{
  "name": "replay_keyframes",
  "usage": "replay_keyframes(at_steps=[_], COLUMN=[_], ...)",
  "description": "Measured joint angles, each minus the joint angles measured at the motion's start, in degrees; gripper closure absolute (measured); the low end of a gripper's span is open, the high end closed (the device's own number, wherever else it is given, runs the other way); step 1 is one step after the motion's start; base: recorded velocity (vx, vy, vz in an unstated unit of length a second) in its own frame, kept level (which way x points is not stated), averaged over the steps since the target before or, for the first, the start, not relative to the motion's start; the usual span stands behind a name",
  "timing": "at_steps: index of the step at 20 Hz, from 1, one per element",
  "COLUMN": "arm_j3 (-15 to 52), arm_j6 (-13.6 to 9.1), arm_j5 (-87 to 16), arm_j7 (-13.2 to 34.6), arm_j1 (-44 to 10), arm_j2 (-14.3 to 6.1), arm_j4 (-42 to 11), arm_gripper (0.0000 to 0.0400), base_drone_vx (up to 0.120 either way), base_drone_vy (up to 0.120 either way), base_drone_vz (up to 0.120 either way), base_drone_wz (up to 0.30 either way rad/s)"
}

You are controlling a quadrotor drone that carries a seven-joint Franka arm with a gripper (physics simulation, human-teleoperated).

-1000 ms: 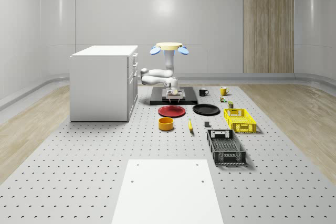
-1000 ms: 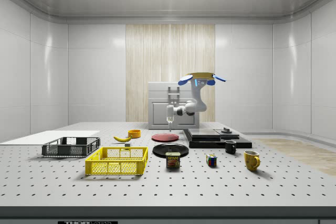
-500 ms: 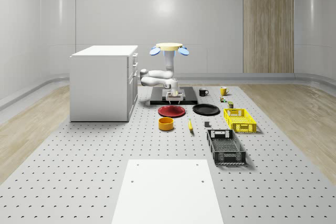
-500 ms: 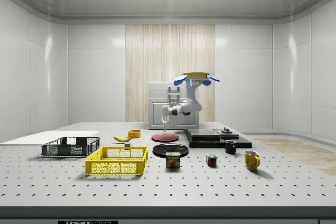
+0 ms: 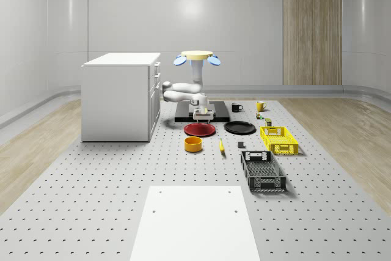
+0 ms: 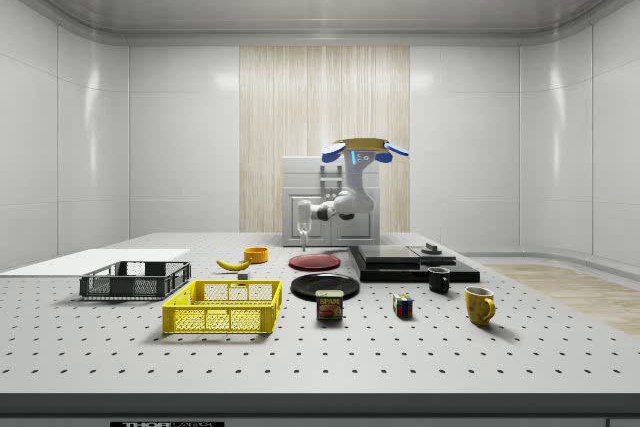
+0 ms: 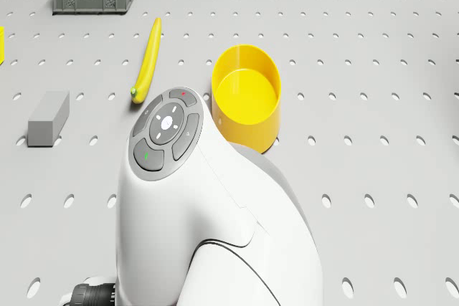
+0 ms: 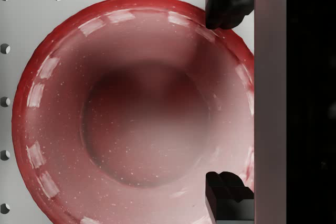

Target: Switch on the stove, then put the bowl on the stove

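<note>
From where I stand at the near end, the white sheet (image 5: 194,221) lies closest, then the grey crate (image 5: 263,171) and the yellow crate (image 5: 280,139) further along the table (image 5: 91,200). Next comes the yellow bowl (image 5: 193,144), sitting upright on the table with the banana (image 5: 221,145) just beside it and nothing holding it. The drone view looks down on the same bowl (image 7: 246,98), empty, with the arm's white wrist housing in front of it.

Beyond the bowl lies the red plate (image 5: 200,129), with the black plate (image 5: 239,128) beside it. The pincer (image 5: 203,114) hangs over the near part of that red plate; in the wrist view its two dark fingertips (image 8: 227,3) stand wide apart with only the red plate (image 8: 131,114) beneath and nothing between them, so it is released and empty. The drone (image 5: 197,57) hovers above the near edge of the stove (image 5: 220,117), the flat black slab behind the plates, beside the white cabinet (image 5: 121,96).

As for progress: I cannot tell from here whether the stove is on; its knob (image 6: 431,247) sits at the side view's right end of the slab, well apart from the pincer. The bowl part is plainly undone. My guess is the arm is heading to fetch the bowl, leaving grasp, carry and placement.
</note>
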Motion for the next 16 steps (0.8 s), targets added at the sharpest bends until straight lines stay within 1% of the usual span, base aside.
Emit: replay_keyframes(at_steps=[16], arm_j3=[0.1], arm_j6=[0.5], arm_j5=[0.2], arm_j7=[0.1], arm_j1=[-0.1], arm_j2=[-0.6], arm_j4=[0.0], arm_gripper=[0.0000], base_drone_vx=[0.120], base_drone_vy=[0.000], base_drone_vz=[0.000], base_drone_wz=[0.000])
